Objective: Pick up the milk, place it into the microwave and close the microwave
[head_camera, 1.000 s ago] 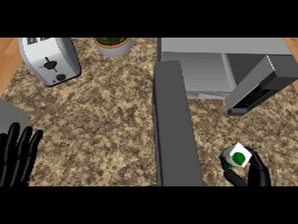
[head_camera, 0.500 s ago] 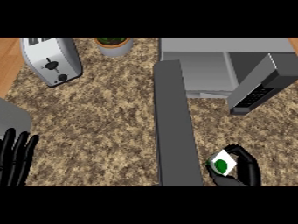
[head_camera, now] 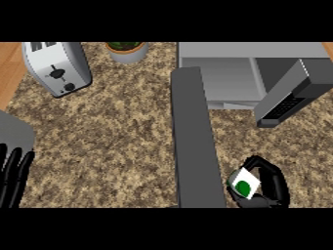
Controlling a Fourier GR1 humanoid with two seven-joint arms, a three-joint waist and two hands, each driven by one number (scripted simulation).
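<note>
Right hand (head_camera: 268,184) curled round milk (head_camera: 244,183) at lower right; green round mark on carton, no readable text. Left hand (head_camera: 4,177) open, lower left. Microwave (head_camera: 255,73) door open, upper right.

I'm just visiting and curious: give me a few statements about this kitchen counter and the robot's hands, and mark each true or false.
1. The right hand is curled round the milk. True.
2. The microwave door is shut. False: its door stands open.
3. The left hand holds the toaster. False: it rests open at the lower left, apart from it.
4. A potted plant stands beside the toaster. True.
5. The milk is inside the microwave. False: it is in the right hand, outside.
</note>
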